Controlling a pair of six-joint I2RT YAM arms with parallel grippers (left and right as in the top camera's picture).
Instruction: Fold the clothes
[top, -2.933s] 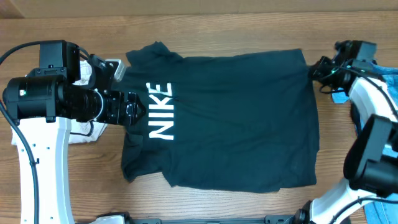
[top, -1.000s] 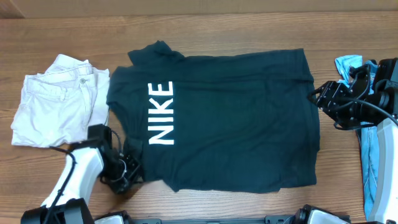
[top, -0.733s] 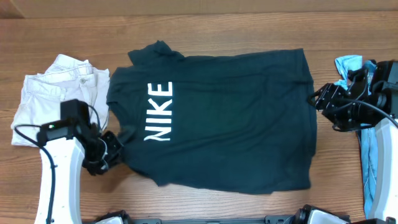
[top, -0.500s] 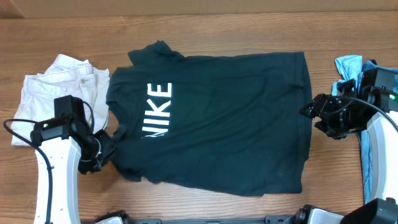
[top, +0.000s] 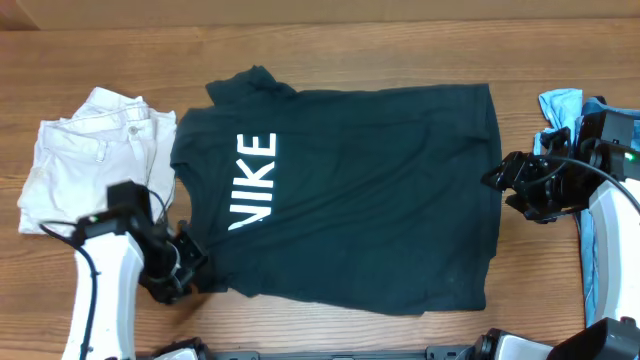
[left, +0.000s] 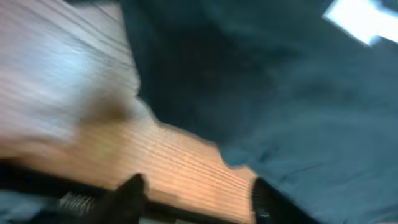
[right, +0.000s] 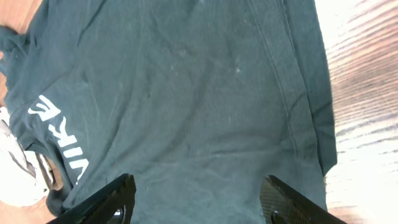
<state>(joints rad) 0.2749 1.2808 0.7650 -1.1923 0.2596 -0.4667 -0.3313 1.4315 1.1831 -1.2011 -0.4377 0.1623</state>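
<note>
The clothes, a dark navy T-shirt (top: 380, 190) with white letters (top: 255, 180), lie spread flat in the middle of the table, collar to the left. My left gripper (top: 188, 265) sits low at the shirt's front left corner. In the blurred left wrist view it (left: 199, 199) is open, with bare wood between its fingers and the shirt's edge (left: 280, 93) just to the right. My right gripper (top: 497, 180) hovers at the shirt's right hem. It (right: 199, 202) is open wide above the fabric (right: 186, 93) and holds nothing.
Cream-white shorts (top: 90, 170) lie crumpled left of the shirt, close to the left arm. Blue jeans (top: 562, 105) lie at the right edge behind the right arm. Bare wooden table (top: 330, 40) runs along the back.
My left gripper has come down to the shirt's front left corner and is closing. The shirt was dragged slightly left. The right gripper moved toward the front edge.
</note>
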